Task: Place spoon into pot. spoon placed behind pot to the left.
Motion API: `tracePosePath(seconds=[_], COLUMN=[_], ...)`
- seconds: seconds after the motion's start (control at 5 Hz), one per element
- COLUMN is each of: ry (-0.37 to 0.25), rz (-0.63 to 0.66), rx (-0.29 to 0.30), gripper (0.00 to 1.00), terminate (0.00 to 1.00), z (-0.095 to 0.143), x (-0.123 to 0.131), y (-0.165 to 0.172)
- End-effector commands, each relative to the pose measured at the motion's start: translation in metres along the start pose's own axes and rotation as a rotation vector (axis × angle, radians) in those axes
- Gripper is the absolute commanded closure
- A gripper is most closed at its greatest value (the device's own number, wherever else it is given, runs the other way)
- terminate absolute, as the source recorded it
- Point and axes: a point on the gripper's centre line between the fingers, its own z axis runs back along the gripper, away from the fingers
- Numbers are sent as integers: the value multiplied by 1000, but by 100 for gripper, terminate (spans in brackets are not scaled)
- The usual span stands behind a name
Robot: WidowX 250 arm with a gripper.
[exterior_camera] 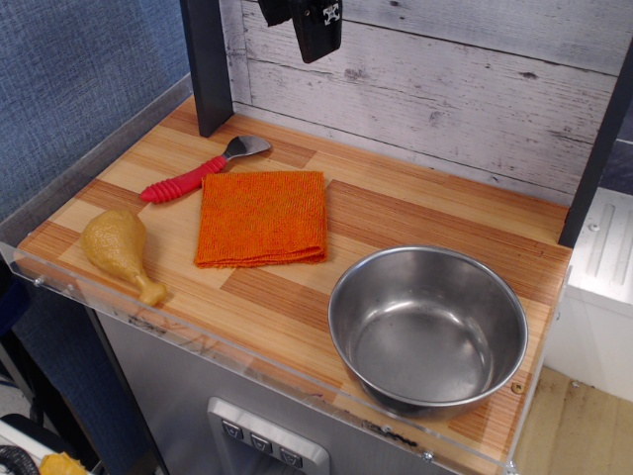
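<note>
Gripper (315, 28) high against back wall, touching nothing, opening unclear; spoon (193, 171) lies well left of pot (427, 327).

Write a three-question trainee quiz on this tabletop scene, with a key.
1. True or false: the pot is empty.
2. Which item touches the spoon? A) drumstick B) orange cloth C) none
3. Fill in: the gripper hangs above the table's ____ edge.

Key: 1 true; 2 B; 3 back.
</note>
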Motion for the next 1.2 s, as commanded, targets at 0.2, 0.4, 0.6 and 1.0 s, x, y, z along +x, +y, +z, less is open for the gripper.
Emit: tracePosePath(seconds=[0.2,0.4,0.6,1.0], ry=[27,58,75,92], rz=[59,104,181,304], rx=[-44,-50,-53,-54], gripper=[0,0,0,0], terminate=[0,0,0,0], z=[-14,-28,-33,-47], x=[-37,-69,-101,-134], y=[29,49,66,61])
